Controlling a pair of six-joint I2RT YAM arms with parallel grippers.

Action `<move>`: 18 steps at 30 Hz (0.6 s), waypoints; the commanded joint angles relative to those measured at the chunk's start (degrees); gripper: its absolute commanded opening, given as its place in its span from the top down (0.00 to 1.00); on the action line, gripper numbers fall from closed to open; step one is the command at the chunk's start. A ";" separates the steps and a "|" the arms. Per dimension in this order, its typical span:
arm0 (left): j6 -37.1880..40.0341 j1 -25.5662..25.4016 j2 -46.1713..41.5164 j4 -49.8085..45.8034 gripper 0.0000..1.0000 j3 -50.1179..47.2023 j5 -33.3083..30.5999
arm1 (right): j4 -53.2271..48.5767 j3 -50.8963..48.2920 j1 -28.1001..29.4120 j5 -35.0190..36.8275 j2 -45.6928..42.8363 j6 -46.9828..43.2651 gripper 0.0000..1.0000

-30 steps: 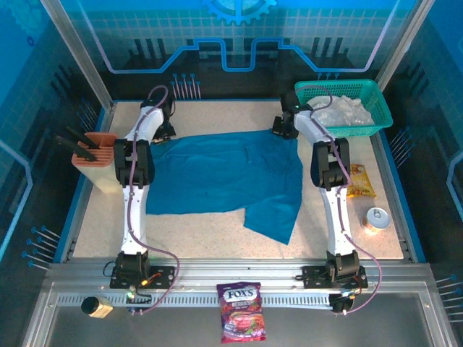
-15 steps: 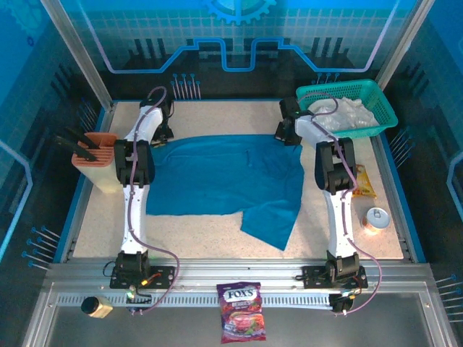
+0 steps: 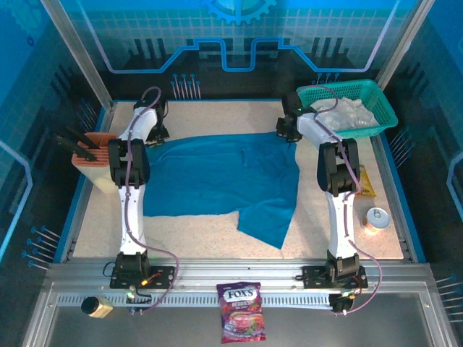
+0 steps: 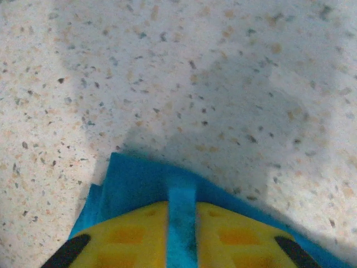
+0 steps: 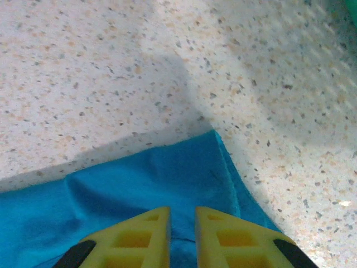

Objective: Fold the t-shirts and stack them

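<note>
Teal shirt point(image 3: 217, 177) lies spread flat on the table point(image 3: 217, 116), with one flap trailing toward me. My left gripper point(image 4: 182, 212) pinches a ridge of its far left corner between narrow jaws. My right gripper point(image 5: 183, 215) has its jaws slightly apart over the far right corner; I cannot tell whether it grips.

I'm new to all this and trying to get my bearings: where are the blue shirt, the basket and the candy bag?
blue shirt point(image 3: 217, 177): top view, middle of the cloth.
basket point(image 3: 383, 101): top view, its right rim.
candy bag point(image 3: 242, 312): top view, middle of the bag.
</note>
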 commanded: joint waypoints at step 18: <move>0.96 -7.30 -47.39 8.18 0.18 -18.75 6.47 | 5.40 -40.38 4.91 -2.44 -34.04 0.39 0.68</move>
